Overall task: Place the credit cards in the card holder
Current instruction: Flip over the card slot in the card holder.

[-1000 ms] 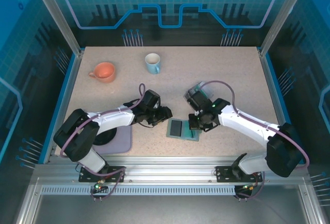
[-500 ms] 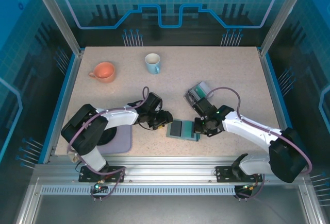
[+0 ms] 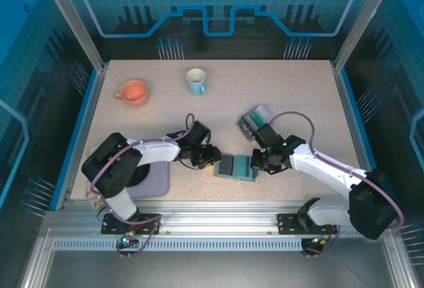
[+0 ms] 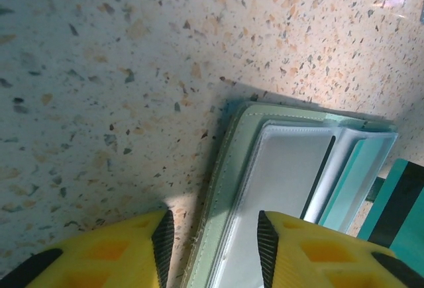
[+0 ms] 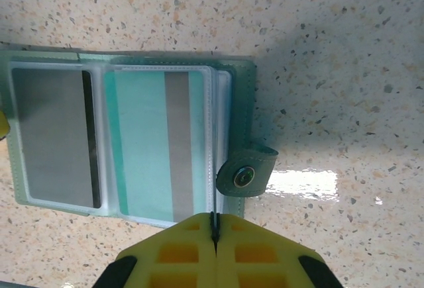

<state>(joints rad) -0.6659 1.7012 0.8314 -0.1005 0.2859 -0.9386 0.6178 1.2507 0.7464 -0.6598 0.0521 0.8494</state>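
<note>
While open, wallet between end effectors

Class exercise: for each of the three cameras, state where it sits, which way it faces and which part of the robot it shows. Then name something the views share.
Top external: above and behind the arm bases, looking down on the table; both arms show, with the left gripper and right gripper.
Left wrist: on the left arm's wrist, looking down between its open yellow fingers at the table.
Right wrist: on the right arm's wrist, looking down past its shut fingers.
Shared: the open card holder appears in all three views.
</note>
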